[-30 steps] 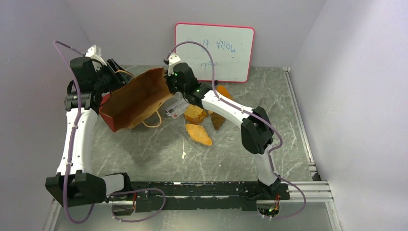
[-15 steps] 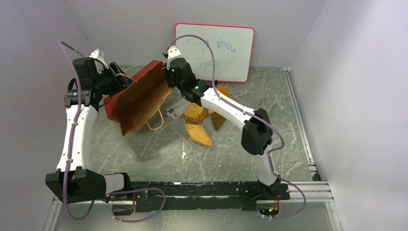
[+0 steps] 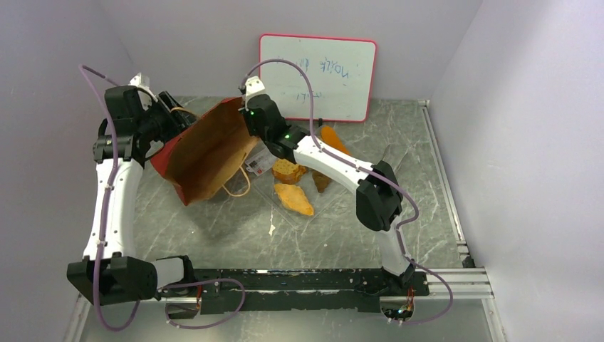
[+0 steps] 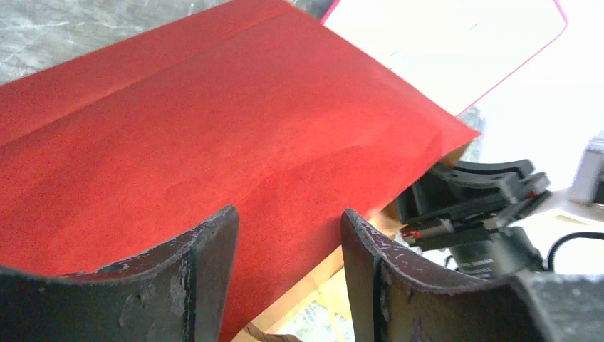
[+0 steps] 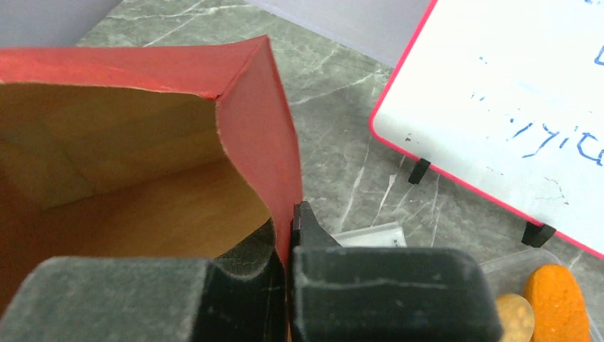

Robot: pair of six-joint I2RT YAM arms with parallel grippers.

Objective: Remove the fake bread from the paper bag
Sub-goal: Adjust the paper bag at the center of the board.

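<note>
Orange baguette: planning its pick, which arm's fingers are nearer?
Right. The right fingers pinch the paper bag on its baguette side; left fingers sit across the bag, farther off.

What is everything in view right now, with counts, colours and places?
paper bag: one, red outside, brown inside; tilted, left of centre.
fake bread: four clear pieces, orange baguette, golden round slice, yellow-orange wedge, dark-brown lump; at the tray, right of the bag.
tray: one, clear; table centre.
white card: one; beside the bag.
whiteboard: one, white, pink frame; against back wall.
table: one, grey marble.
left hand: black, fingers apart at the bag's red outside.
right hand: black, shut on the bag's rim.
</note>
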